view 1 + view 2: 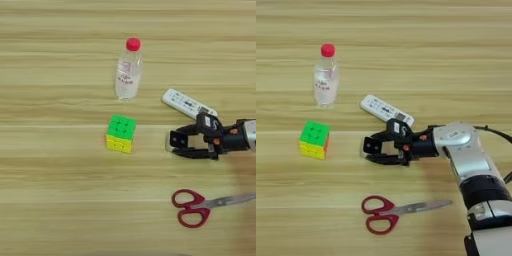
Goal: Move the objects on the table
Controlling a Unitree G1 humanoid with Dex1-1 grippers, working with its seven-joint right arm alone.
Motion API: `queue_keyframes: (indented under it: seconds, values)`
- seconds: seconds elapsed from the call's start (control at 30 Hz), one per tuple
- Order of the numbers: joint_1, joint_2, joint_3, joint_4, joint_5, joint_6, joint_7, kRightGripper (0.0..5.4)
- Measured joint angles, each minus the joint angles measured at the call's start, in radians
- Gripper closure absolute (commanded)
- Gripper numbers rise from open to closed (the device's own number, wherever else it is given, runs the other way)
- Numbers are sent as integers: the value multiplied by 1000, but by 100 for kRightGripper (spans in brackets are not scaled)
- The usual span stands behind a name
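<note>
Right eye view: remote lies just behind end effector

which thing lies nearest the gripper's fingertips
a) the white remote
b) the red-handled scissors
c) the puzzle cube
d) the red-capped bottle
a: the white remote lies just behind the right gripper, its near end right by the wrist, while the scissors, the puzzle cube and the bottle all sit further off across bare table.
</note>
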Motion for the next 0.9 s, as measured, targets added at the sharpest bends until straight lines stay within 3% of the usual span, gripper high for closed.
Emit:
queue_keyframes:
  seconds: [0.23,0.27,0.6,0.83,0.9]
  values:
    - [-38,0,21,64,-31,-47,-37,293]
    - [-39,0,22,66,-31,-52,-38,257]
    - [-36,1,25,45,-2,-36,-5,147]
    - [-29,31,-48,-94,165,53,39,52]
    - [-30,63,-59,-162,215,94,39,26]
